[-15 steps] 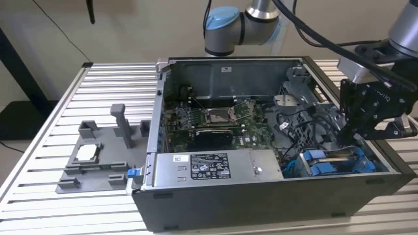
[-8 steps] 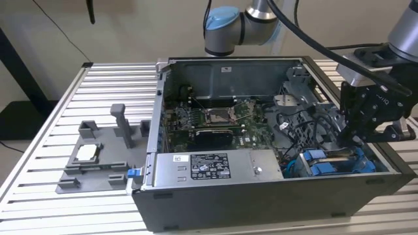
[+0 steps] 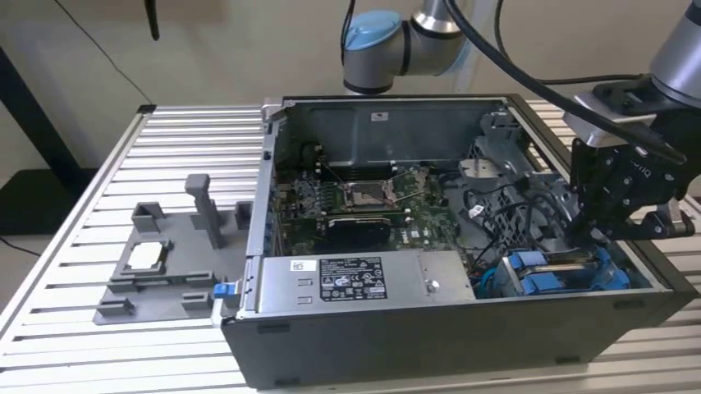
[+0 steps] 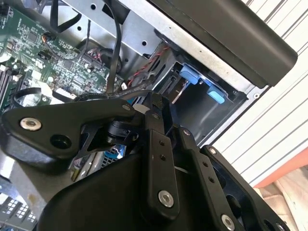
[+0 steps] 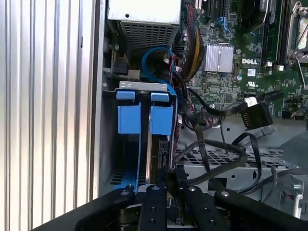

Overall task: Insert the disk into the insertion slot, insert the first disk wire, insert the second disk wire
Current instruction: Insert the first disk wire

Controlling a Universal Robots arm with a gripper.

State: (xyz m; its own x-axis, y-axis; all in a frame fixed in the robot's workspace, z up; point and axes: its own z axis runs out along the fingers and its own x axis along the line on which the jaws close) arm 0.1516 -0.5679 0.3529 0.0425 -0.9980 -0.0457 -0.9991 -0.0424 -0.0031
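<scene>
Gripper: the gripper [image 5: 172,179] is low inside the case [image 3: 438,349], just behind the disk. It is clenched on what looks like the black plug of a wire [image 5: 221,143], though its own linkage hides the contact.
Disk: the disk [image 5: 161,120], in its blue carrier, stands on edge in the slot [image 5: 107,144], with its tabs level with the slot's rim.
Done: step 1, judging by how deep the carrier sits.
In hand: wire 1, its plug at the disk's rear edge. I cannot tell whether it is home.
Left: a 2nd plug [image 5: 257,118] with a white tag hangs loose near the board [image 5: 231,82], apart from the disk, so I judge wire 2 not yet in.
Edges: the slot sits against the case's side wall, and beyond that wall lies the slatted counter [image 5: 48,115]. The supply box [image 3: 340,283] is near the slot's tab end.
Room: tight. A cable bundle [image 5: 185,110] runs just beside the carrier, and loops cross the perforated shelf [image 5: 226,161] beside the gripper. The open way is upward, out of the case.
</scene>
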